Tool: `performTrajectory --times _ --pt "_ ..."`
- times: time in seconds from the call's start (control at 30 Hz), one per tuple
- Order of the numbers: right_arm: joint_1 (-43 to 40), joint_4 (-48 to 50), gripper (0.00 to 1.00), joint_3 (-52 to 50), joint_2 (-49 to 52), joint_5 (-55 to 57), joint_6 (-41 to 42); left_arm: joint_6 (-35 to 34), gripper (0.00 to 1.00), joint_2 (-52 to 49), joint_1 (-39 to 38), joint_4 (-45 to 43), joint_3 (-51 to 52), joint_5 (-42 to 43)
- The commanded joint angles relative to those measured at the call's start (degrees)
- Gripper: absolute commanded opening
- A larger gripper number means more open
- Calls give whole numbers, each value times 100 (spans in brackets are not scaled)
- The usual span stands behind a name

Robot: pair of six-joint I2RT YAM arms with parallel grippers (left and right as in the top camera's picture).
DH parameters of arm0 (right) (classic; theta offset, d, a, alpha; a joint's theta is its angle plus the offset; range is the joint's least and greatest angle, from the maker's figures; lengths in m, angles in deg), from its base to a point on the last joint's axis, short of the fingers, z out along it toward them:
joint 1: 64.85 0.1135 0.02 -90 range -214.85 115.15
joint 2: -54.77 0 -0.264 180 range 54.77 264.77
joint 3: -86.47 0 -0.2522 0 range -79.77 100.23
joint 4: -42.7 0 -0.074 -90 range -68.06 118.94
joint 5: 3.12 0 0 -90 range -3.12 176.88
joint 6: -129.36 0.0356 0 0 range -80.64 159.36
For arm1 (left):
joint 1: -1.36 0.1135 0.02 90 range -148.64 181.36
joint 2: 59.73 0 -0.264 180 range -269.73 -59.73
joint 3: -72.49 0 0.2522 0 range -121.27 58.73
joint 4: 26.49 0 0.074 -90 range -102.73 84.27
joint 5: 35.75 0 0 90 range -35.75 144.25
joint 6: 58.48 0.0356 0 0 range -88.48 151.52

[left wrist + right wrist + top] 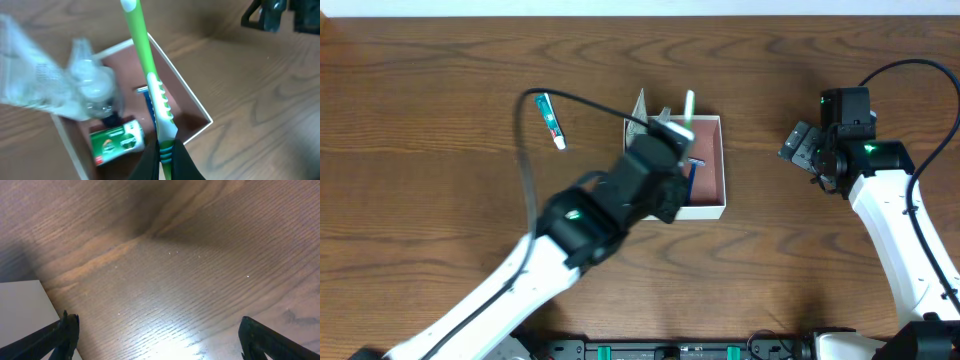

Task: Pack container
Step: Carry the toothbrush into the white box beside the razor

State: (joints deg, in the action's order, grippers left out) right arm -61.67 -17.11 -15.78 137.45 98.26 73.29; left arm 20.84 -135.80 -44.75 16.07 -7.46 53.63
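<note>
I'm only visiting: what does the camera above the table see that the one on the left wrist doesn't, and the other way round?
Only the overhead view shows the small tube lying on the table left of the container, and the whole left arm reaching over it. Only the left wrist view shows the green-and-white packet on the container's floor, which the arm hides from above. Both show the white-walled container and the green toothbrush that the left jaws are shut on, poised over it.

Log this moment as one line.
left gripper: shut on toothbrush, over container | right gripper: open, empty, over table | tube: on table, outside container
</note>
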Motion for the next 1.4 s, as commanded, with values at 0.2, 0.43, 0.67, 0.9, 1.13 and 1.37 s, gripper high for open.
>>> performTrajectory --times 0.2,0.43,0.67,0.9,1.13,1.37 --pt "-50 -4 99 -4 22 61 76 -769 6 -1134 -223 -479 -42 -817" --pt "-50 -4 99 -4 22 61 76 -767 6 -1714 -219 -879 -42 -935" --pt "-50 -4 99 -4 22 61 76 -767 6 -2044 -219 -1091 -42 -935" --pt "-50 -4 99 -4 22 61 76 -769 6 -2271 -219 -1134 -42 -933" --pt "-50 -7 99 -4 22 61 76 -769 16 -2275 -219 -1134 -42 -933" --pt "-50 -7 99 -4 22 61 76 -769 29 -2275 -219 -1137 -42 -933"
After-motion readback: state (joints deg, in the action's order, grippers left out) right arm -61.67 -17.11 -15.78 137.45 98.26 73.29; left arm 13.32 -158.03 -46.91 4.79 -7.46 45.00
